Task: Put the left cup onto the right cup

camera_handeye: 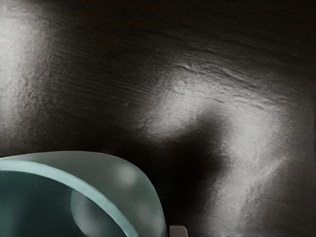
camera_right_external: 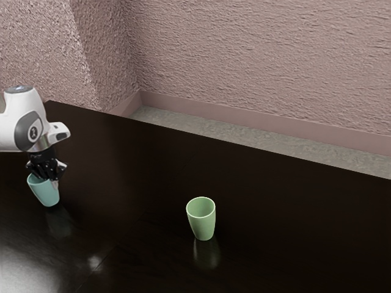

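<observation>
A teal cup (camera_right_external: 44,191) stands at the exterior view's left on the dark table (camera_right_external: 134,183), leaning slightly. My gripper (camera_right_external: 44,173) is right on top of its rim, and the fingers look shut on the cup's wall. In the wrist view the teal cup (camera_handeye: 98,187) shows its rim and inside just under the hand, with a pale fingertip (camera_handeye: 177,231) outside the wall. A light green cup (camera_right_external: 201,218) stands upright near the table's middle, well to the right of the gripper in the exterior view.
The table's far edge runs diagonally along a strip of speckled floor (camera_right_external: 263,137) below a rough pink wall (camera_right_external: 256,55). Bare dark tabletop lies between the two cups.
</observation>
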Robot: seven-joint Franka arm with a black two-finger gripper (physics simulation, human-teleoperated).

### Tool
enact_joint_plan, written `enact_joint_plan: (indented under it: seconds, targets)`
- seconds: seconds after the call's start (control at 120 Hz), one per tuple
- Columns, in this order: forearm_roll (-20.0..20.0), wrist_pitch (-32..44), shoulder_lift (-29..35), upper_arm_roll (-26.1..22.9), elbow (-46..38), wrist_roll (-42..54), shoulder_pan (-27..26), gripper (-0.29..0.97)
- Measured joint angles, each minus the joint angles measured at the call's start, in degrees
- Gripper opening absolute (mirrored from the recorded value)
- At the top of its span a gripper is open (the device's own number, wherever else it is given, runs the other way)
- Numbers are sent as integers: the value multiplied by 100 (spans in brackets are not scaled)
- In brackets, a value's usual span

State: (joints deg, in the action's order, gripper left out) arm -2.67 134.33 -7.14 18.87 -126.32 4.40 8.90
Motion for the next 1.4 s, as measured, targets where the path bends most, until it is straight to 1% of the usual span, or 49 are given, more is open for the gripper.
enact_joint_plan:
  seconds: [0.233,0.333,0.483,0.617,0.783,0.983,1.4]
  targets:
    - [-74,-285,440,-60,0,-30,-58,-10]
    - [-155,-424,600,-184,-3,-65,-58,-10]
    - [-311,-642,800,-536,-2,-146,73,-10]
    - [-363,-749,819,-901,22,-246,207,-10]
    - [-423,-817,811,-1347,37,-439,233,-10]
    - [-608,-856,802,-1813,79,-767,33,-10]
    - [-735,-1106,737,-2511,298,-1503,-695,-10]
